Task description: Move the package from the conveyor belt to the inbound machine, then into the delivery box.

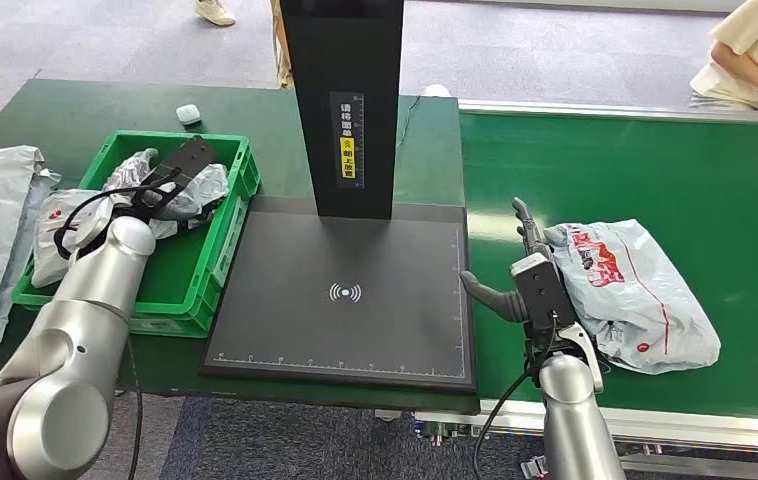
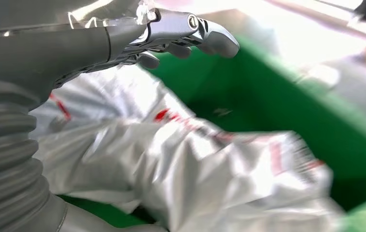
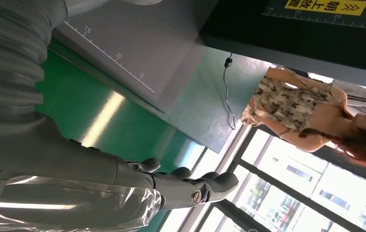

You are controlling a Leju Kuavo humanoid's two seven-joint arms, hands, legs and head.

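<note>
Your right hand [image 1: 533, 285] is spread, empty, its fingers just beside the package [image 1: 635, 290] on the belt [image 1: 655, 170]. Limp plastic may slide away. Left hand [image 1: 177, 170], released, hangs over the box [image 1: 217, 255].

Head view bright, sharp | left wrist blurred, overexposed | right wrist backlit

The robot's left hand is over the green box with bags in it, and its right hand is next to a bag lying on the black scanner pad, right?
Almost. The right hand is beside a bag, but the head view shows that bag lying on the green conveyor belt, not on the black scanner pad. The left hand is over the green box with bags in it.
</note>
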